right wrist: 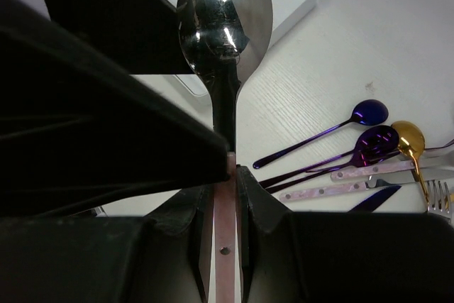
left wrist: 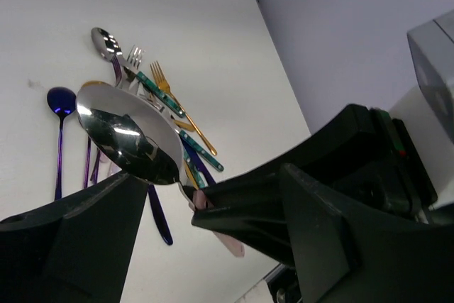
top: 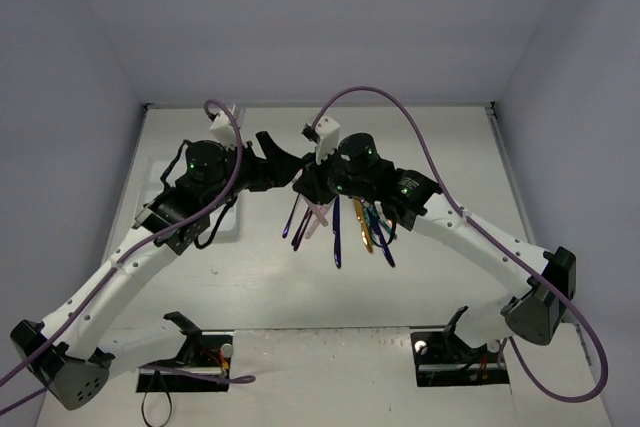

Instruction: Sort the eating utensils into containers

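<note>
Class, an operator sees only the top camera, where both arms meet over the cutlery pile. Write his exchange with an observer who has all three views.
Operator: Is anything held on the right?
Observer: Yes. The right fingers clamp the pink handle of a spoon with a silver bowl.
Operator: And on the left?
Observer: The left fingers stand apart on either side of that spoon's bowl, with a gap showing.
</note>
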Action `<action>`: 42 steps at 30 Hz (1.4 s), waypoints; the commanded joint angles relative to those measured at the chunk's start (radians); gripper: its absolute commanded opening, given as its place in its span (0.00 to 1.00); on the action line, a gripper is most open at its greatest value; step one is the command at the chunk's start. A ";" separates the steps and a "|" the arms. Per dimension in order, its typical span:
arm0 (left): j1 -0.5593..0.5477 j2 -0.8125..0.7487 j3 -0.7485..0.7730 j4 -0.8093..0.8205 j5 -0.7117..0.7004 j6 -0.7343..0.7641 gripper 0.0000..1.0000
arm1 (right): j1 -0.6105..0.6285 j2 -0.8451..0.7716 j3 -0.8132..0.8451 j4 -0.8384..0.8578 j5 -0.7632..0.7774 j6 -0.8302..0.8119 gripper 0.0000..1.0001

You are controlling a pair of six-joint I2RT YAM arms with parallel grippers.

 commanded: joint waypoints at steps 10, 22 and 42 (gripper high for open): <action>-0.035 0.052 -0.011 0.163 -0.116 -0.085 0.44 | 0.015 -0.094 -0.005 0.084 0.084 0.034 0.00; -0.036 0.090 -0.030 0.256 -0.064 -0.112 0.04 | 0.015 -0.076 0.002 0.112 0.091 0.032 0.00; 0.174 -0.056 -0.122 0.050 -0.200 -0.152 0.00 | -0.002 -0.254 -0.161 0.099 0.268 0.013 0.98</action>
